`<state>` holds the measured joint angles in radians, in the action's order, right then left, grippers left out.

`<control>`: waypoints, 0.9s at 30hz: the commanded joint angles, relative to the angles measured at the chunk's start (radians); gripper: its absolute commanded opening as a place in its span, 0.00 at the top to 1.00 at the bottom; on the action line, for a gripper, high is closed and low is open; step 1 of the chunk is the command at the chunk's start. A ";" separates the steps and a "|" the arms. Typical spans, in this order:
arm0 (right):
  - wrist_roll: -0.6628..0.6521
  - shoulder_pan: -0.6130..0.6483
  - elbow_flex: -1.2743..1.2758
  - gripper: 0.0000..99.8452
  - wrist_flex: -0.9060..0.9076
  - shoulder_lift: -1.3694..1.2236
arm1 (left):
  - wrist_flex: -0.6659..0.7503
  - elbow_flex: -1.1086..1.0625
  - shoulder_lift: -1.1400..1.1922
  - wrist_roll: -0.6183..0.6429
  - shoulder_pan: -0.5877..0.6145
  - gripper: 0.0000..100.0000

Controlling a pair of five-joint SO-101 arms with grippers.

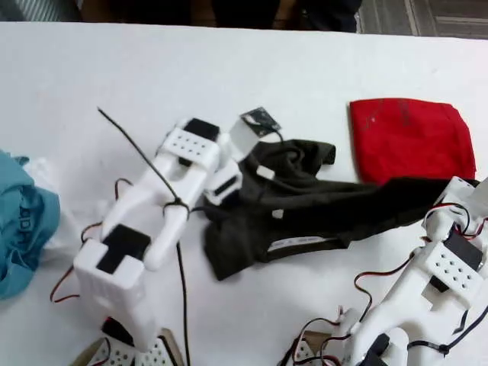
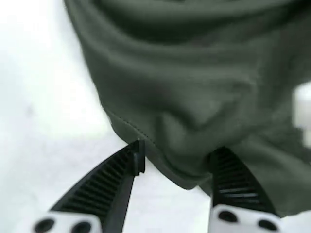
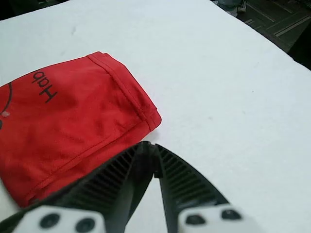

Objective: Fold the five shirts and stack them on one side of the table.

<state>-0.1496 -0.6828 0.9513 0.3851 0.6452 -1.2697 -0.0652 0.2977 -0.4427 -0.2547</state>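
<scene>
Left gripper point(image 2: 177, 155) stands wide, its ribbed black fingers point(image 2: 116, 179) straddling a hemmed fold of the dark olive shirt point(image 1: 305, 206); that shirt lies crumpled and stretched across the middle of the white table point(image 1: 152, 69); right gripper point(image 3: 151, 148) is pinched closed just beside a corner of the folded red shirt point(image 3: 63, 126), at the far right; a teal shirt point(image 1: 23, 221) is heaped at the left edge.

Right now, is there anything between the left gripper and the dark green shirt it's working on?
Nothing visible stands between them. The left gripper is right at the dark green shirt, its open jaws straddling the shirt's hem where the fabric meets the white table.
</scene>
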 commanded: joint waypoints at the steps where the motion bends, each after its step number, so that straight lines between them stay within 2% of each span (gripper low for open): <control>1: 0.008 -0.005 -0.005 0.98 -0.018 0.035 | 0.031 0.064 -0.008 -0.003 0.044 0.77; 6: 0.008 -0.005 -0.005 0.98 -0.018 0.035 | 0.035 0.171 -0.003 0.003 0.074 0.77; 12: 0.008 -0.005 -0.005 0.98 -0.018 0.035 | 0.029 0.249 -0.003 0.003 0.063 0.88; 18: 0.008 -0.005 -0.005 0.98 -0.018 0.035 | -0.011 0.271 -0.014 0.003 0.069 0.86; 22: 0.008 -0.005 -0.005 0.98 -0.018 0.035 | -0.244 0.348 -0.012 -0.003 0.008 0.85; 25: 0.008 -0.005 -0.005 0.98 -0.018 0.035 | -0.430 0.403 -0.009 -0.006 -0.095 0.85; 27: 0.008 -0.005 -0.005 0.98 -0.018 0.035 | -0.488 0.407 -0.003 -0.006 -0.161 0.85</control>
<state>-0.1496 -0.6828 0.9513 0.3851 0.6452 -1.6456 0.2954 0.2992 -0.4442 -0.3191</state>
